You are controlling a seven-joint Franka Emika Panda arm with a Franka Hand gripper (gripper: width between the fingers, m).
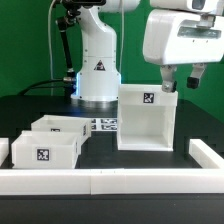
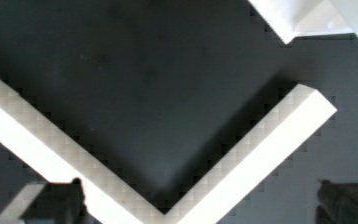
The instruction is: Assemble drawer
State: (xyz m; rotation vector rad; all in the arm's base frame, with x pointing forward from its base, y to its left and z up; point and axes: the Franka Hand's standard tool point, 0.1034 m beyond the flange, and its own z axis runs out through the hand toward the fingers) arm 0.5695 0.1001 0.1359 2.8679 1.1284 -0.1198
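Observation:
The drawer's tall white casing (image 1: 146,117) stands upright on the black table right of the middle, with a square tag on its front. Two shallow white trays (image 1: 43,150) (image 1: 61,127) sit one behind the other at the exterior view's left, each with a tag. My gripper (image 1: 182,80) hangs open and empty above a corner of the border rails, apart from the casing. In the wrist view the gripper (image 2: 197,205) shows two dark fingertips (image 2: 51,200) set wide apart with nothing between them. A white corner of the casing (image 2: 322,15) shows at the frame edge.
Low white border rails (image 1: 110,181) run along the table's front and sides; two of them meet in a corner under the gripper in the wrist view (image 2: 265,140). The marker board (image 1: 104,125) lies between the trays and the casing. The robot base (image 1: 97,70) stands behind.

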